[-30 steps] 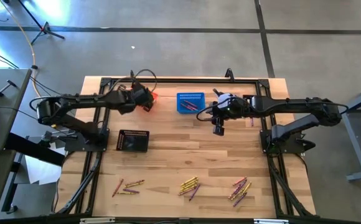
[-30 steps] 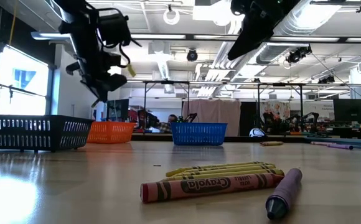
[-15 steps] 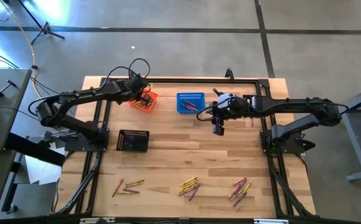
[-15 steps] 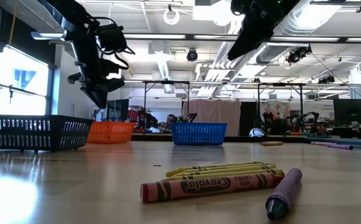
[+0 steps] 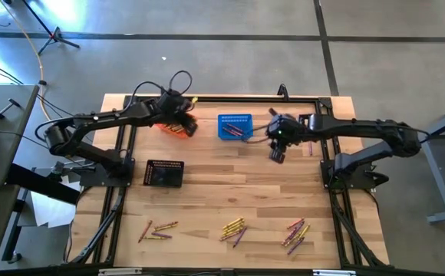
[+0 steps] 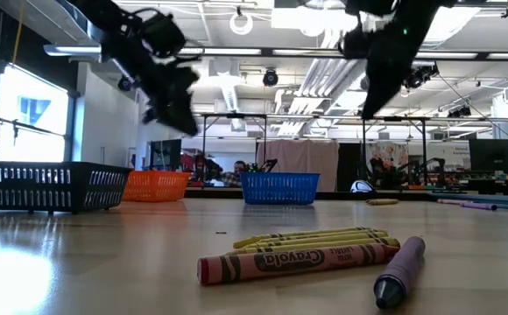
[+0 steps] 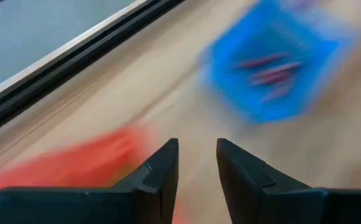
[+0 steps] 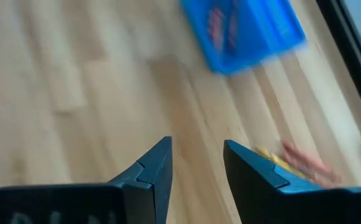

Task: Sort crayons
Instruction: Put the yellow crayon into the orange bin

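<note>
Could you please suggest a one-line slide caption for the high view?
Both arms over the table's far side, left gripper at the orange basket, right gripper beside the blue basket; unsorted crayons lie near.

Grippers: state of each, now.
Left gripper: open, empty, over the orange basket.
Right gripper: open, empty, beside the blue basket.

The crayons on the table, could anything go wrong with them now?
Maybe. The left gripper hangs open over the orange basket, near its edge, so a dropped crayon might land outside. The open right gripper is empty beside the blue basket and might bump it. The crayon piles lie crossed together at the near edge, so a grab could pick two colours at once.
</note>
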Controlling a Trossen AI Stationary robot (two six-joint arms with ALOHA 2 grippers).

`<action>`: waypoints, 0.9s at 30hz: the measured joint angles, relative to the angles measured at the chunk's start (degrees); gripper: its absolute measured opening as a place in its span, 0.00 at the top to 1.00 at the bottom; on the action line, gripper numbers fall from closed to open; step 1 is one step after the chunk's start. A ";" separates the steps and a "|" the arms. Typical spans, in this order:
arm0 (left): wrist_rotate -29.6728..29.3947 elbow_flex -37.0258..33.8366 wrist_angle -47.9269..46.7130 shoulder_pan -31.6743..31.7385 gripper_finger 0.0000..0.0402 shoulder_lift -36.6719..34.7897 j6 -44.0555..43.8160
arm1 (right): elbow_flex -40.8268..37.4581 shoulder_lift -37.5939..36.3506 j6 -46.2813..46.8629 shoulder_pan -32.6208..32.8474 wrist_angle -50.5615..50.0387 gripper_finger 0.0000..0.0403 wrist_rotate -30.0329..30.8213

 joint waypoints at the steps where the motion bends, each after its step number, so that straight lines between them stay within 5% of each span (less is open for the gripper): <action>1: 3.41 0.00 3.82 -1.16 0.76 0.00 0.16 | -0.80 0.00 0.64 -1.55 -0.18 0.68 -0.02; 6: 13.76 0.00 20.89 -9.05 0.76 0.00 0.22 | -5.45 0.42 -1.55 -9.39 0.32 0.68 -1.36; 17: 13.61 0.00 36.30 -25.28 0.76 0.00 12.58 | -14.56 0.39 -42.62 -17.38 12.83 0.68 -4.38; 27: 13.35 0.00 44.23 -31.09 0.76 0.00 21.30 | -18.64 5.67 -48.98 -20.01 20.10 0.68 -5.94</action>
